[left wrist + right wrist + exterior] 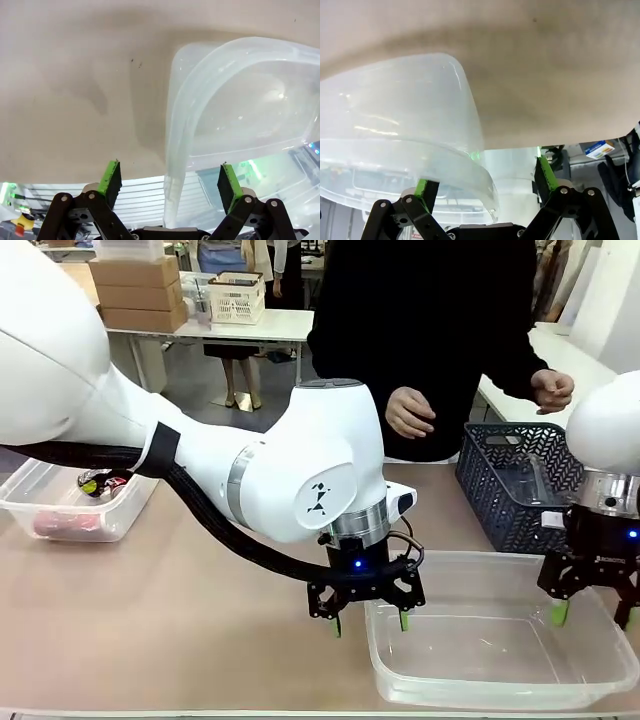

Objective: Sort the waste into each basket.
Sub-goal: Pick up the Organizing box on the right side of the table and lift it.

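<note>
1. Step in hand, as I judge it: the two arms are setting up on the empty clear plastic tub near the robot's edge of the table, probably to shift it together; no waste is being picked at this moment.
2. The left gripper is released, jaws wide, straddling the tub's left rim. In the left wrist view one finger hangs outside the wall and the other over the inside.
3. The right gripper is also released and holds nothing. It stands at the tub's right end, and in the right wrist view the rim lies between its pads.
4. Where the waste is: foil wrappers, a red one and a dark shiny one, lie in a second clear tub at the far left. What looks like a clear bottle lies in the slate-blue lattice basket beyond the near tub.
5. The next move calls for both sets of jaws to close on the thin rim evenly, then travel in step, or the tub may twist or slip.
6. The person's hands hover empty at the far side.
7. Little writing is readable; a small label in the basket is too small to read.
</note>
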### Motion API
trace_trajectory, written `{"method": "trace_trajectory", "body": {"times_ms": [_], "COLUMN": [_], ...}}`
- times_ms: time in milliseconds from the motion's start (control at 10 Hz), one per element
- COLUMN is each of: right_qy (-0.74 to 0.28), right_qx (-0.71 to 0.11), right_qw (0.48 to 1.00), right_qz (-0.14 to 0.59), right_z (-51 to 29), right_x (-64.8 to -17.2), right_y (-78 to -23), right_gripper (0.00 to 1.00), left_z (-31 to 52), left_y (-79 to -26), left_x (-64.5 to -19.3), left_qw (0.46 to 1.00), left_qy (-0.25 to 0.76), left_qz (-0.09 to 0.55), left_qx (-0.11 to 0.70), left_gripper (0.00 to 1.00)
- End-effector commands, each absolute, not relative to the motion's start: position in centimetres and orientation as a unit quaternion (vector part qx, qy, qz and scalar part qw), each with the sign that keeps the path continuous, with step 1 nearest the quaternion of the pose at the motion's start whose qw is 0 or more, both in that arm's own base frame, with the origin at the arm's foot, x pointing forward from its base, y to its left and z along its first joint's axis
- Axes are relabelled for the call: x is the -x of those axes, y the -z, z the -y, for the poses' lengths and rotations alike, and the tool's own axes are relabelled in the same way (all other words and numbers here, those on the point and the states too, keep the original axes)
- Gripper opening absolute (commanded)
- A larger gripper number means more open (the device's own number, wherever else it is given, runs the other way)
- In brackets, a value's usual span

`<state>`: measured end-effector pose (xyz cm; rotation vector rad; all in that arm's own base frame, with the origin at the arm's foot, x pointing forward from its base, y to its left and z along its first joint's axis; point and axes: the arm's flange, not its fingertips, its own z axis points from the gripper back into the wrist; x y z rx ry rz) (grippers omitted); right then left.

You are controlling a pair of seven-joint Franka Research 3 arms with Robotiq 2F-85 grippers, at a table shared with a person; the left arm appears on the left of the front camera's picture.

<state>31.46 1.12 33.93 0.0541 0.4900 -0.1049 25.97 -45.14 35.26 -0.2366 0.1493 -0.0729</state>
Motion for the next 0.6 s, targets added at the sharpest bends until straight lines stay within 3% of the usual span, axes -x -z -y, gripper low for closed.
{"method": "trace_trajectory", "body": {"times_ms": [0,200,300,400,500], "right_qy": [0.056,0.056,0.053,0.053,0.052], "right_qx": [-0.039,-0.040,-0.028,-0.028,-0.028], "right_qw": [0.975,0.977,0.972,0.972,0.974], "right_qz": [-0.211,-0.202,-0.226,-0.226,-0.218], "right_z": [-0.9,-1.1,-1.0,-1.0,-1.1], "right_x": [-24.3,-24.3,-31.4,-31.4,-31.4], "right_y": [-31.6,-32.0,-35.0,-35.0,-35.5], "right_gripper": [1.00,1.00,1.00,1.00,0.93], "left_z": [45.0,45.0,45.0,45.0,45.2], "left_y": [-35.3,-35.3,-35.3,-35.3,-35.2], "left_x": [-26.0,-26.0,-26.0,-26.0,-26.0], "left_qw": [0.989,0.989,0.989,0.989,0.989], "left_qy": [0.039,0.039,0.039,0.039,0.037], "left_qz": [-0.073,-0.073,-0.073,-0.073,-0.075], "left_qx": [0.118,0.118,0.118,0.118,0.118], "left_gripper": [1.00,1.00,1.00,1.00,1.00]}}
